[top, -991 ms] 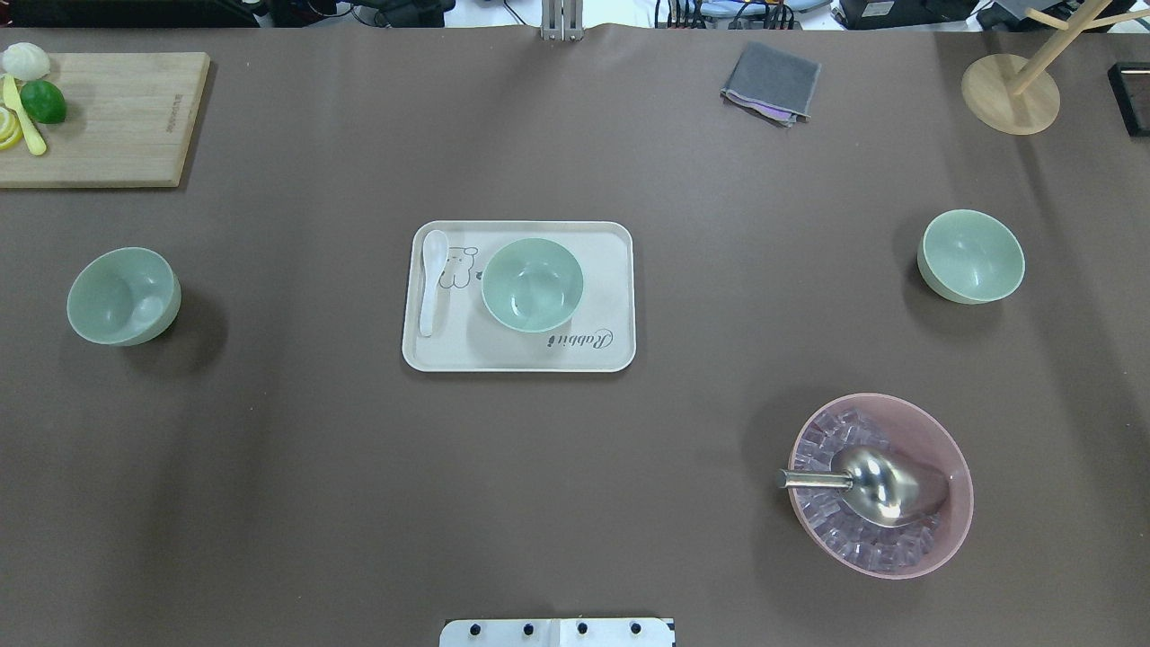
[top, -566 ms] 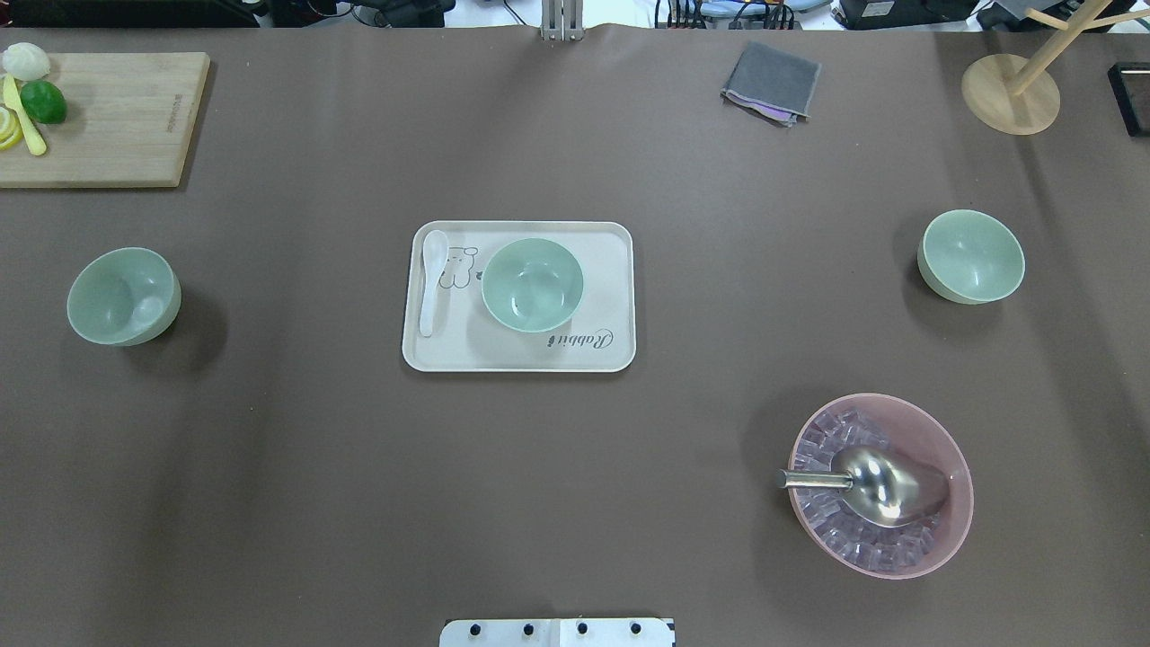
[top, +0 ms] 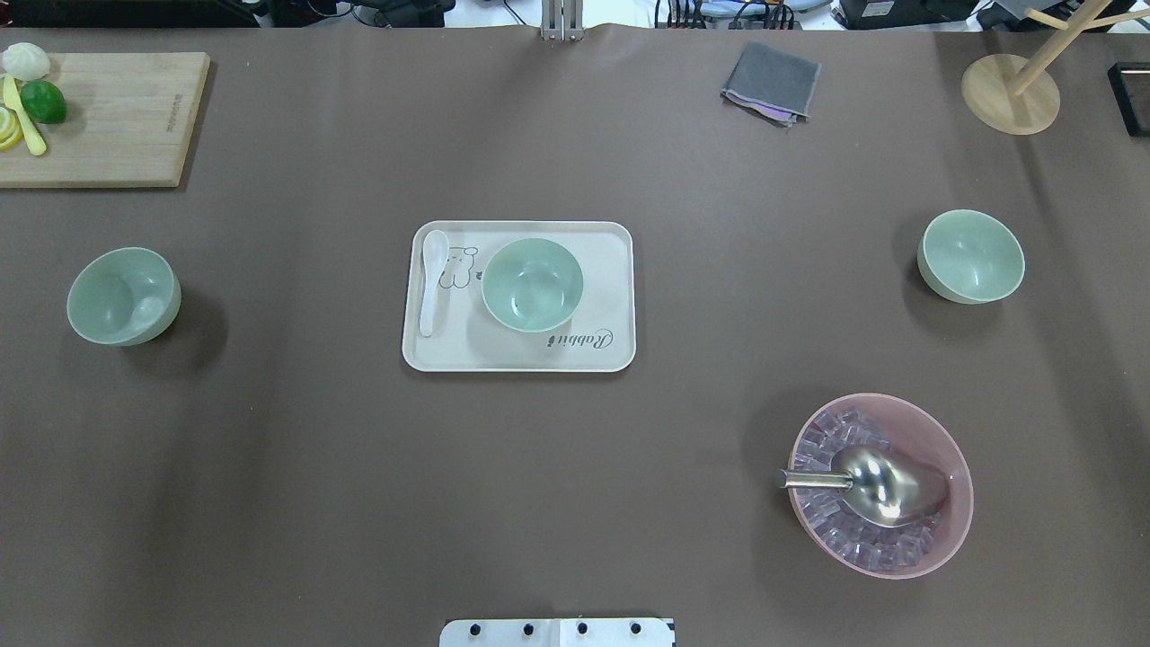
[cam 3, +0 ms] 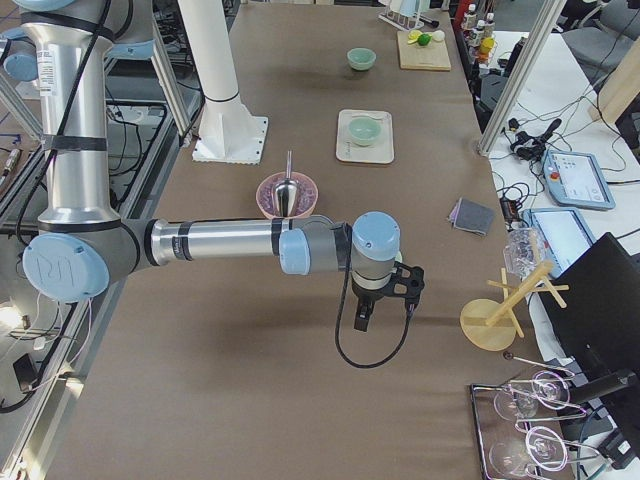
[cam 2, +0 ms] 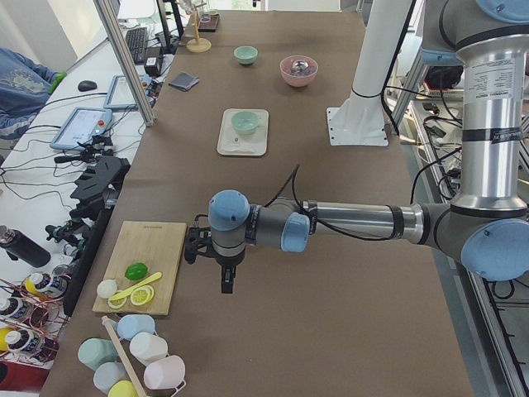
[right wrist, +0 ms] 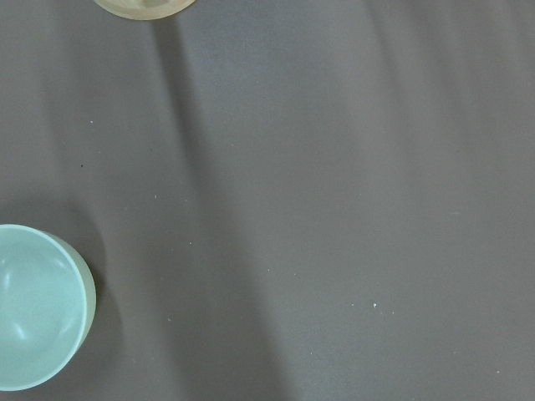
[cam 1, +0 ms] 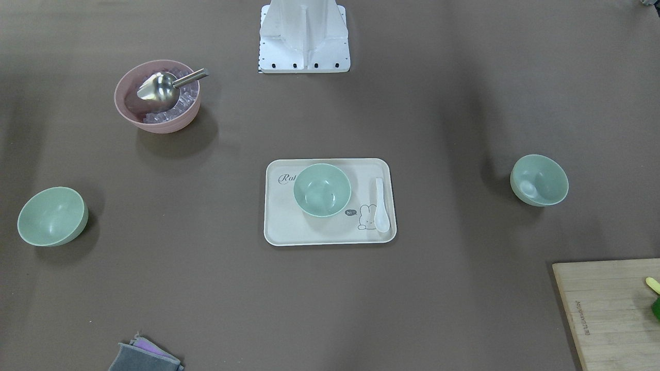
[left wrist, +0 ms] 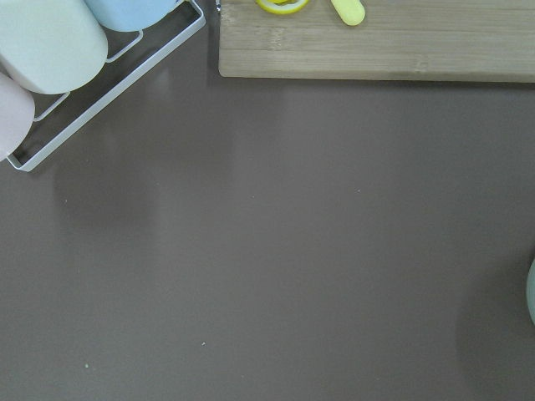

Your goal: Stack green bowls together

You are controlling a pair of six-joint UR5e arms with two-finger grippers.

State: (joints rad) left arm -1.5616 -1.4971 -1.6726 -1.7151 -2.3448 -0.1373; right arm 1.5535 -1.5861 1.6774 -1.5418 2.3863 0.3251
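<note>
1. Three small round pale mint-green plastic bowls sit upright and well apart, none nested. The middle bowl (top: 532, 285) is at the table's centre on a cream rectangular plastic tray (top: 606, 270), the left bowl (top: 123, 296) is at 9 o'clock, and the right bowl (top: 970, 256) is at 3 o'clock. Stacking is not yet begun.
2. The left gripper (cam 2: 226, 281) hangs over bare table out past 9 o'clock, near a pale wooden cutting board (cam 2: 157, 248). The right gripper (cam 3: 361, 318) hangs out past 3 o'clock. Only the side views show them, so I cannot tell whether either pair of jaws is spread or pressed together.
3. The step in hand, as I judge it, is the reach to an outer bowl. The right wrist view shows the right bowl at its 8 o'clock edge, so that arm should travel that way until the rim sits centred.
4. Have the jaws spread while descending. Put one finger inside the wall and one outside, and pinch low enough on the rim, because the smooth curved plastic could slip from a shallow hold.
5. Lift straight up and carry the bowl level. Centre it over the middle bowl and release it low, so it seats without tipping.
6. A white glossy spoon (top: 433, 279) lies on the tray just beside the middle bowl, at its 9 o'clock, so come down vertically there. A large translucent pink bowl (top: 961, 490) holding a metal scoop (top: 885, 485) stands at 4 o'clock, so route the right arm clear of it.
</note>
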